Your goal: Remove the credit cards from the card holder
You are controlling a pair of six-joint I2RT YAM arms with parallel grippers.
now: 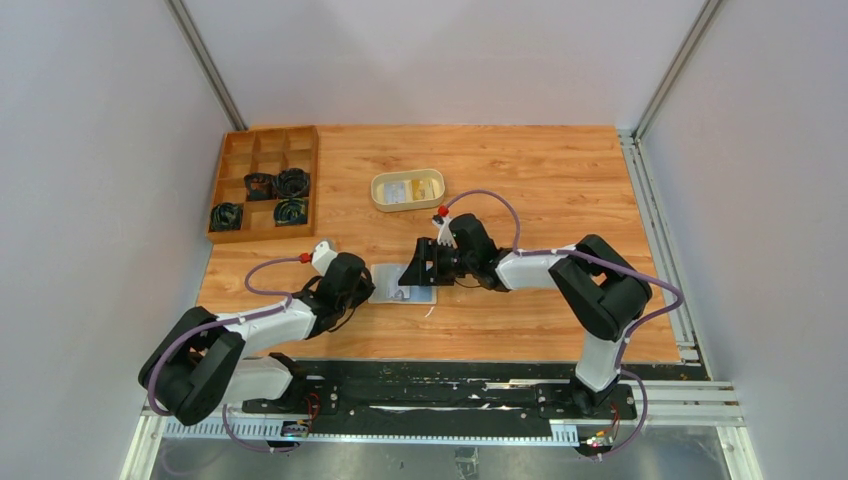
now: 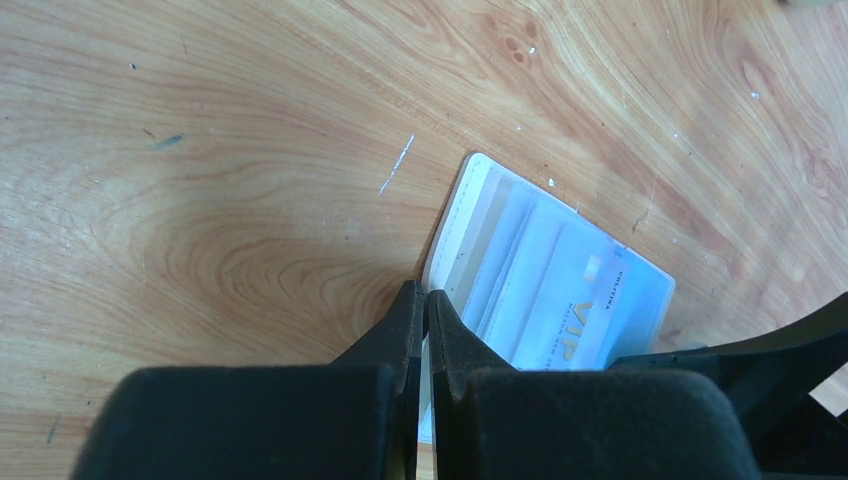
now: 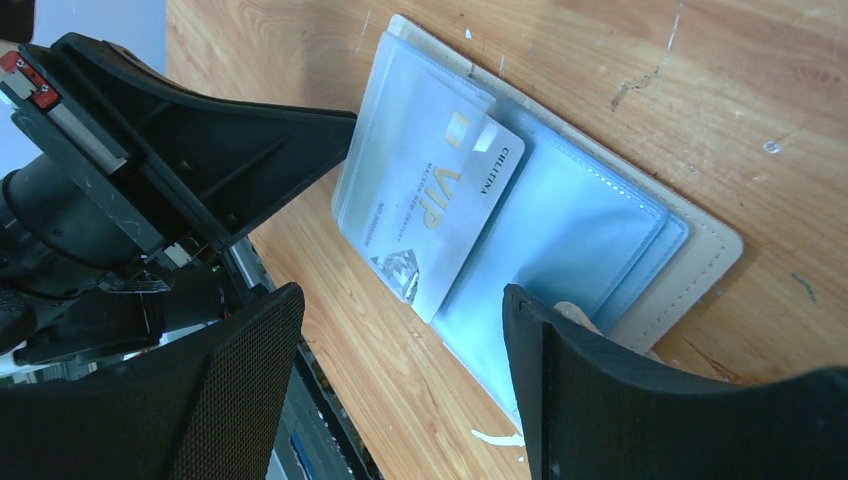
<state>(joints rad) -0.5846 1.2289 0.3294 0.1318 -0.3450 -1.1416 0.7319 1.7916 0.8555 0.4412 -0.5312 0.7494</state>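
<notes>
The card holder (image 1: 403, 283) lies open on the table, pale blue pockets up, between my two grippers. It shows in the left wrist view (image 2: 500, 230) and in the right wrist view (image 3: 590, 240). A whitish credit card (image 3: 440, 215) printed "VIP" sticks partway out of a pocket; it also shows in the left wrist view (image 2: 590, 310). My left gripper (image 2: 425, 295) is shut on the holder's left edge, a pale strip between its jaws. My right gripper (image 3: 400, 300) is open and empty, low over the holder's right part, one finger (image 3: 560, 340) above the blue pocket.
An oval cream tray (image 1: 408, 189) with cards in it stands behind the holder. A wooden divided box (image 1: 264, 183) with black coiled items sits at the back left. The left gripper's black body (image 3: 230, 140) is close beside the VIP card.
</notes>
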